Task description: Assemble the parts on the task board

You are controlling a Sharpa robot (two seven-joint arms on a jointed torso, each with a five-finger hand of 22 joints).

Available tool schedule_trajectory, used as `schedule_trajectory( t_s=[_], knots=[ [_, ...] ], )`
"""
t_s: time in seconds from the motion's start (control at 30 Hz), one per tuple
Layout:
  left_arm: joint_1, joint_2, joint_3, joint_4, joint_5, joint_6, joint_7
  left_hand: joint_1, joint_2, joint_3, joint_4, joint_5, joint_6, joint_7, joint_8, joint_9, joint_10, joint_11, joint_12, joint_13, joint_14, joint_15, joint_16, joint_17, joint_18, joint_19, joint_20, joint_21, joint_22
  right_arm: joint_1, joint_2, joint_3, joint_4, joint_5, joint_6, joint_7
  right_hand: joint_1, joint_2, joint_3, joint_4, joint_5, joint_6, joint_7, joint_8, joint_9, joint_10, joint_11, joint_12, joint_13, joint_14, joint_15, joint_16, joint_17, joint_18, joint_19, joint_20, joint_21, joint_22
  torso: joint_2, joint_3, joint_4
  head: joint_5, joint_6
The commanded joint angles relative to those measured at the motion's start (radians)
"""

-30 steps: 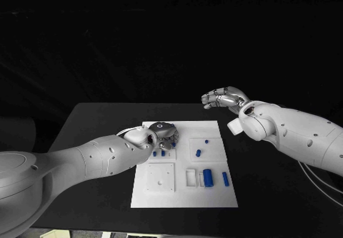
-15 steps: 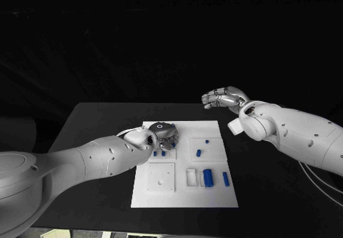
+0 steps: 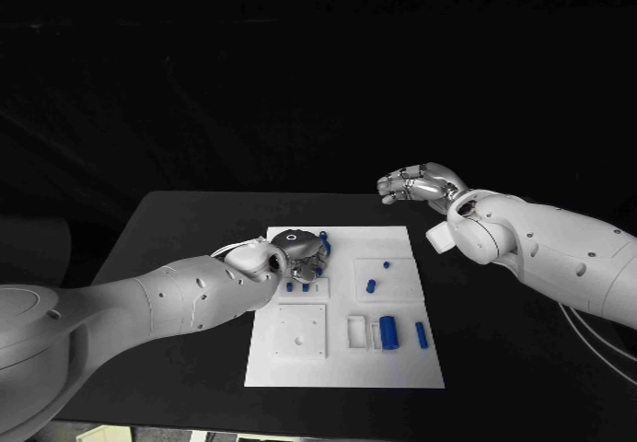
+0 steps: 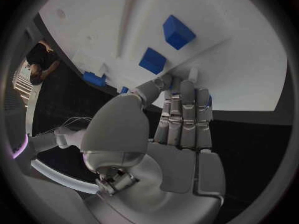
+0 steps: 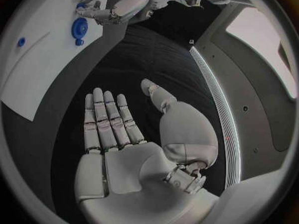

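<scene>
A black table is standing in a dark room, its top matte and plain. The white task board is lying flat in the middle of that table, a long rectangle with raised square plates and shallow slots set into it.

Small blue parts are sitting on the task board. A fat blue cylinder is lying in a slot toward the board's near end, with a thin blue bar just beside it on the side of the right arm. Further up the board, a short blue peg is lying on a square plate, and a smaller blue peg is lying just beyond it.

The left hand is hovering over the far part of the task board, its fingers lying straight and close together, tips at the board's edge; a blue part is showing at them, held in the hand. The right hand is hanging beyond the task board's far corner, over the table's far edge, released, fingers apart and grasping nothing.
</scene>
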Motion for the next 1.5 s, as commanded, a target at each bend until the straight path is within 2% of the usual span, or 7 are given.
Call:
schedule_trajectory(
  t_s=[0.03,0.33,0.53,0.83,0.93,1.17,1.5],
  knots=[
    [-0.008,-0.004,0.008,0.007,0.018,0.041,-0.029,-0.003,0.007,0.001,0.007,0.006,0.01,0.001,0.004,0.002,0.001,-0.009,-0.002,-0.001,0.009,-0.002,0.005,0.002,0.019,0.009,-0.06,0.005,0.0,0.0,-0.001,0.0,0.0,-0.009,0.02,0.014,-0.01,0.001,-0.006,-0.002,0.004,-0.004,0.025,0.003,-0.002,-0.001,0.004,-0.007,-0.001,-0.004,0.005,-0.006,-0.001,0.018,0.001,0.006,-0.007,0.001,0.0,-0.0001,0.0009,0.0,0.001],
    [-0.006,-0.023,0.051,0.035,0.056,0.034,-0.033,-0.004,0.006,0.001,0.006,0.007,0.013,0.001,0.005,0.001,0.004,-0.011,-0.003,-0.001,0.014,-0.004,0.009,0.004,0.019,0.014,-0.063,0.008,0.001,0.0,0.0,0.0,-0.001,-0.01,0.022,0.013,-0.01,0.001,-0.007,-0.002,0.004,-0.004,0.025,0.004,-0.002,-0.001,0.004,-0.007,-0.001,-0.005,0.005,-0.007,-0.002,0.018,0.001,0.006,-0.008,0.002,-0.001,-0.0008,0.0013,0.0,0.008],
    [-0.005,-0.043,0.065,0.061,0.076,0.045,-0.039,-0.005,0.006,0.001,0.007,0.007,0.014,0.0,0.005,0.001,0.005,-0.011,-0.004,-0.002,0.016,-0.004,0.011,0.005,0.019,0.015,-0.064,0.009,0.001,0.0,-0.001,0.0,-0.001,-0.01,0.023,0.013,-0.01,0.001,-0.007,-0.002,0.004,-0.004,0.024,0.004,-0.002,-0.001,0.004,-0.007,-0.001,-0.005,0.005,-0.007,-0.002,0.018,0.001,0.006,-0.008,0.002,0.0,-0.0004,0.0011,0.002,0.011],
    [0.001,-0.106,0.087,0.117,0.116,0.07,-0.045,-0.005,0.006,0.0,0.006,0.008,0.014,0.0,0.004,0.0,0.006,-0.012,-0.005,-0.002,0.019,-0.005,0.014,0.007,0.019,0.017,-0.065,0.012,0.002,0.0,-0.008,0.0,0.001,-0.01,0.022,0.013,-0.01,0.002,-0.008,-0.003,0.005,-0.003,0.024,0.004,-0.002,-0.001,0.004,-0.007,-0.001,-0.005,0.005,-0.007,-0.002,0.018,0.0,0.006,-0.009,0.002,0.0,0.0002,0.0015,0.003,0.012],
    [0.002,-0.127,0.092,0.133,0.127,0.07,-0.048,-0.006,0.006,0.001,0.006,0.008,0.014,0.0,0.004,-0.001,0.006,-0.012,-0.005,-0.002,0.019,-0.005,0.014,0.008,0.019,0.018,-0.065,0.012,0.002,0.0,-0.01,0.0,0.002,-0.01,0.021,0.013,-0.009,0.002,-0.008,-0.003,0.005,-0.003,0.024,0.004,-0.002,-0.001,0.004,-0.007,-0.001,-0.005,0.005,-0.008,-0.002,0.018,0.0,0.006,-0.009,0.002,0.0,-0.0005,0.0012,0.002,0.012],
    [0.002,-0.154,0.095,0.155,0.13,0.068,-0.052,-0.006,0.006,0.0,0.006,0.008,0.015,0.0,0.004,-0.001,0.007,-0.012,-0.005,-0.002,0.02,-0.005,0.015,0.008,0.019,0.018,-0.066,0.013,0.002,0.0,-0.013,0.0,0.003,-0.01,0.021,0.013,-0.008,0.001,-0.009,-0.004,0.005,-0.003,0.024,0.004,-0.002,-0.001,0.004,-0.007,-0.001,-0.006,0.006,-0.008,-0.003,0.018,-0.001,0.006,-0.01,0.003,0.0,-0.0019,0.0021,0.002,0.012],
    [0.002,-0.147,0.095,0.133,0.134,0.096,-0.054,-0.006,0.006,0.001,0.005,0.007,0.016,0.0,0.004,-0.002,0.008,-0.012,-0.006,-0.003,0.02,-0.006,0.017,0.009,0.019,0.018,-0.066,0.014,0.003,0.0,-0.013,0.0,0.003,-0.01,0.021,0.013,-0.007,0.002,-0.009,-0.004,0.005,-0.003,0.024,0.004,-0.002,-0.001,0.004,-0.007,-0.001,-0.006,0.006,-0.009,-0.003,0.018,-0.001,0.006,-0.011,0.003,0.001,-0.0009,-0.0003,0.004,0.009]
  ],
)
